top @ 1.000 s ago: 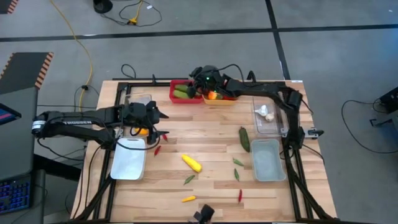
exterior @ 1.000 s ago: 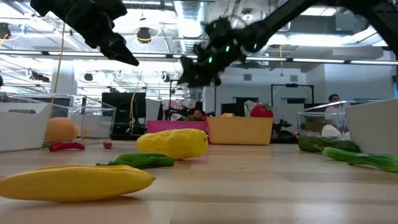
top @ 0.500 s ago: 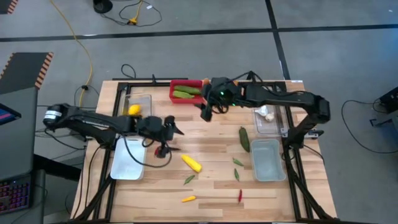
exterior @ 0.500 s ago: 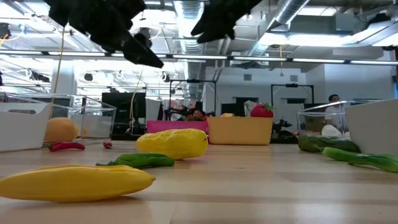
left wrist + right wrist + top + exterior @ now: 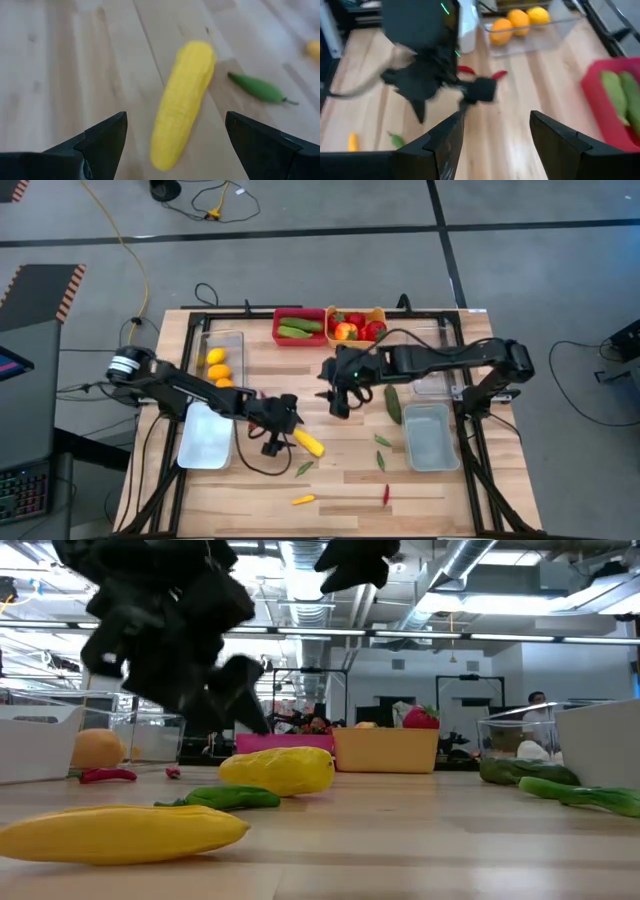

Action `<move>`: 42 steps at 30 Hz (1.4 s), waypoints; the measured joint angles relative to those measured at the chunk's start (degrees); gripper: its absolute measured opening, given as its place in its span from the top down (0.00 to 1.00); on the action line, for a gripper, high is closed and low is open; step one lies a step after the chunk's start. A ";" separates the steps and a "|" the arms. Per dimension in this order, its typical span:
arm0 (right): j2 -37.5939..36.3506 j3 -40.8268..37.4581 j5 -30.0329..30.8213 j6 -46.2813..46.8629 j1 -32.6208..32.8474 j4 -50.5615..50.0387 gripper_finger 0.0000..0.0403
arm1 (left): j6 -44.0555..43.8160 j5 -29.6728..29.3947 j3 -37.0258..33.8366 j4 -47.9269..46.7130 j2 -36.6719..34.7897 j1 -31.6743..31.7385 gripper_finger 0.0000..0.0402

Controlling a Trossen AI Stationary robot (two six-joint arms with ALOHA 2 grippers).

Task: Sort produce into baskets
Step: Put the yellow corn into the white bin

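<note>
My left gripper hangs open, low over the middle of the table, tipped down toward a yellow corn cob that lies flat on the wood just beyond its fingers. My right gripper is open and holds nothing, high above the table's middle. At the far edge the red basket holds green cucumbers and the orange-yellow basket holds red pieces. The clear tub at the left holds orange and yellow fruit. A large green cucumber lies near the right tray.
White trays stand at the left and the right. Small green chilies, a red chili and an orange piece lie scattered on the near half. Two red chilies lie near the left tub.
My left gripper has gone from beside the left clear tub toward the table's right and near edge, sinking and tipping down toward the corn cob. My right gripper has left the far baskets, risen and swung toward the table's middle. Both stay open.
</note>
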 joint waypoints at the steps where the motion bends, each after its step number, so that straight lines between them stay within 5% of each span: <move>1: 0.21 0.03 -0.01 0.00 0.64 0.54 0.37 | -0.02 0.00 0.00 0.52 1.33 -0.18 0.19; 13: 1.73 0.02 0.23 0.86 5.79 -0.10 0.37 | -0.32 0.51 0.28 6.70 10.96 -0.64 0.20; 31: 0.99 0.04 3.59 14.14 6.93 -16.22 0.37 | -4.40 -0.02 0.26 7.12 10.67 -0.60 0.62; 36: 0.84 0.04 9.75 16.40 6.91 -20.63 0.37 | -4.51 0.22 0.15 5.01 9.19 -0.62 0.67; 42: 0.84 0.02 9.93 16.56 6.94 -23.16 0.37 | -5.13 0.29 0.11 -1.80 2.07 -0.62 0.68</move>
